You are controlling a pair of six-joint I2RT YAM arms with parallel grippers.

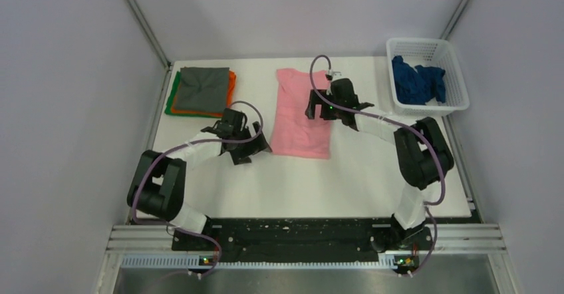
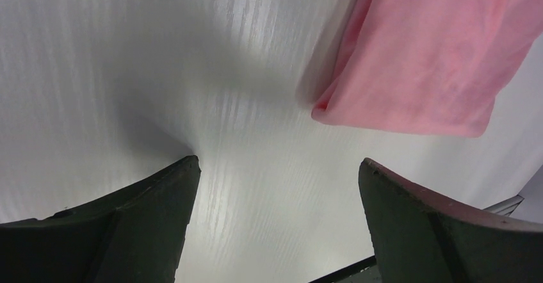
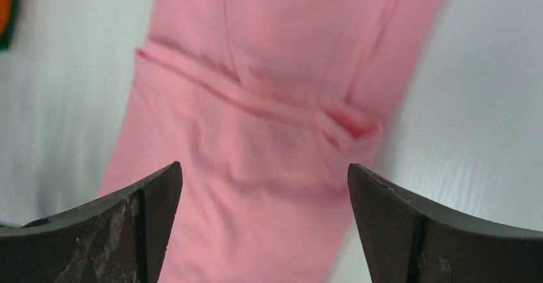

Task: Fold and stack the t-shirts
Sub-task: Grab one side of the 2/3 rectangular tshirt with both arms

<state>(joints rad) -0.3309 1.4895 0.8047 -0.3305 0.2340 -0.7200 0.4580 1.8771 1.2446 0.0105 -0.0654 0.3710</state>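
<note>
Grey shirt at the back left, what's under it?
Under the grey shirt, an orange shirt shows along the right and near edges, and a green shirt along the left edge. Their middles are covered, so anything else in the stack can't be seen.

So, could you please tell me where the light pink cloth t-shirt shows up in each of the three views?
Top external: the light pink cloth t-shirt lies as a long strip at the table's centre.
Left wrist: one corner of the t-shirt fills the upper right.
Right wrist: the t-shirt runs down the middle.
Shared landmark: the white table top beneath it.
</note>
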